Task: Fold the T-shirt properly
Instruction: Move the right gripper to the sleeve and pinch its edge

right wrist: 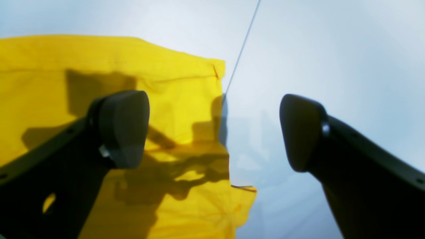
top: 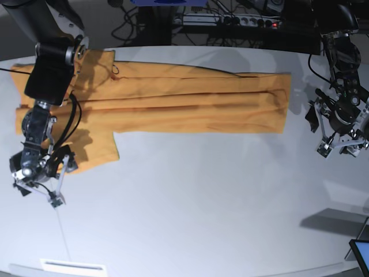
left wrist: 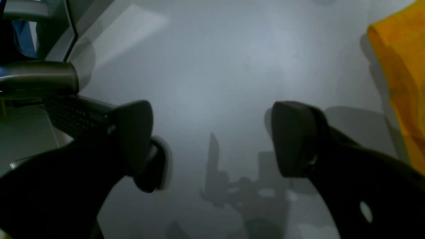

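T-shirt (top: 173, 101), one, lies lengthwise across the far half of the white table (top: 202, 202), its long sides already folded inward. Two grippers, right gripper (right wrist: 214, 131) above the sleeve edge and left gripper (left wrist: 212, 139) just beyond the hem, stand with fingers apart, empty. Best practice: pinch matching corners evenly.

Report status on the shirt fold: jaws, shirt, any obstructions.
Left gripper and right gripper: jaws open, empty. T-shirt flat on table, long sides folded in, one sleeve out by right gripper. Nothing in the way.
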Motion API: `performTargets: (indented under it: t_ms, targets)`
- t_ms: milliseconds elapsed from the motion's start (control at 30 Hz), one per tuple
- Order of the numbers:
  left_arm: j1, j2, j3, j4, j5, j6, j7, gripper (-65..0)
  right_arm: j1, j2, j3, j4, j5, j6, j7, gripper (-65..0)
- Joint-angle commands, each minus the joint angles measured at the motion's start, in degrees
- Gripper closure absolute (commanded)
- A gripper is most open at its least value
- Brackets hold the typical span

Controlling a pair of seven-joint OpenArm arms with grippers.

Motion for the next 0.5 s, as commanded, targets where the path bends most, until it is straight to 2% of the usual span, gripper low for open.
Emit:
performTargets:
  t_ms: [0,100,467]
  targets:
    - [-0.6,-1.1,-0.5,0.8,0.5,0.6,-0.5,-54.6,1.9,0.3,0.1,-0.2,-0.1,-0.3,1.5,-59.5]
    - [-0.6,-1.1,-0.5,0.8,0.5,0.6,-0.5,-54.6,2.3,0.3,-0.1,-3.4,-0.1,-0.3,4.2,-59.5]
    - [-0.6,-1.1,-0.4,0.8,0.5,0.6,-0.5,-54.6,7.2,0.4,0.2,-15.3,-0.1,-0.3,7.6,-59.5]
